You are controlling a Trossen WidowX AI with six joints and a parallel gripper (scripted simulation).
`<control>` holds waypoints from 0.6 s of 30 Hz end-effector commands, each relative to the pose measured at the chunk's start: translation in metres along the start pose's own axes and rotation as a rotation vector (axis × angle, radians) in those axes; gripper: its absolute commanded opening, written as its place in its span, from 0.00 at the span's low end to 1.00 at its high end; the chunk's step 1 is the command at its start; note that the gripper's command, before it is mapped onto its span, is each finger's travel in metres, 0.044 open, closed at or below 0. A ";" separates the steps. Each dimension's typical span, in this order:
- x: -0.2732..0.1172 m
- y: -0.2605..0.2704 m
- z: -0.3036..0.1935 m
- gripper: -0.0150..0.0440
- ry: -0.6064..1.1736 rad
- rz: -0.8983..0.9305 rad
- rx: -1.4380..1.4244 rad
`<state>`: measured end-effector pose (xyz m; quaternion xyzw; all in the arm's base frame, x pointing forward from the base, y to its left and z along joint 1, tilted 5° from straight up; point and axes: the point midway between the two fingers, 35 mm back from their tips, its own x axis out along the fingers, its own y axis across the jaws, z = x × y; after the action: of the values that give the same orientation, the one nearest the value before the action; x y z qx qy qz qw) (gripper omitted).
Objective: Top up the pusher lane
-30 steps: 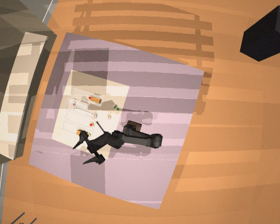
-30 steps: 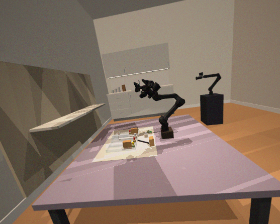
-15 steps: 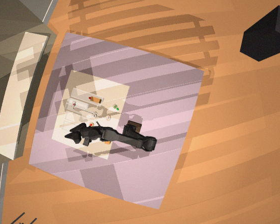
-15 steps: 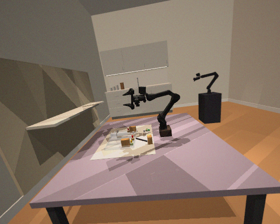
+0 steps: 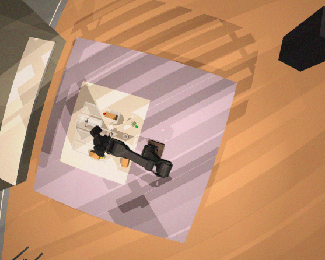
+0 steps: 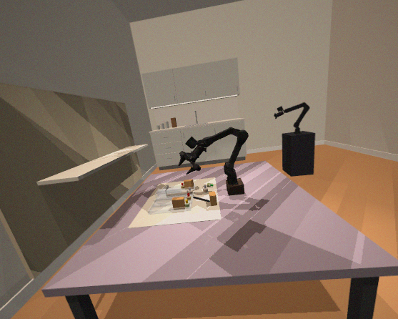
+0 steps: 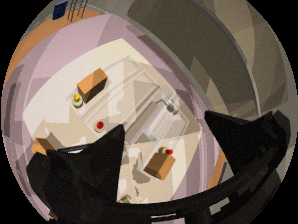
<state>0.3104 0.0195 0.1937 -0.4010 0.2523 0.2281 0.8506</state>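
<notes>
Pink table, cream mat partly hidden, gripper wide apart, holding nothing.

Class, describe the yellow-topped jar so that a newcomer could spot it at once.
On the lilac table lies a cream mat. Find the orange-brown block with a small pale jar beside it. That jar's yellow top sets it apart from the nearby red-topped jar.

We see pale wall cabinets above a kitchen counter, an orange floor, and striped light.
</notes>
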 end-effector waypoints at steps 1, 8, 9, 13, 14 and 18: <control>0.008 0.046 -0.068 1.00 0.355 0.200 0.483; -0.016 0.095 -0.121 1.00 0.790 0.303 0.937; -0.019 0.099 -0.124 1.00 0.806 0.305 0.951; -0.020 0.100 -0.124 1.00 0.812 0.306 0.955; -0.020 0.100 -0.124 1.00 0.812 0.306 0.955; -0.019 0.100 -0.123 1.00 0.811 0.306 0.955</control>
<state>0.2116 -0.0243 0.0833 -0.0064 0.6672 0.0542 0.7429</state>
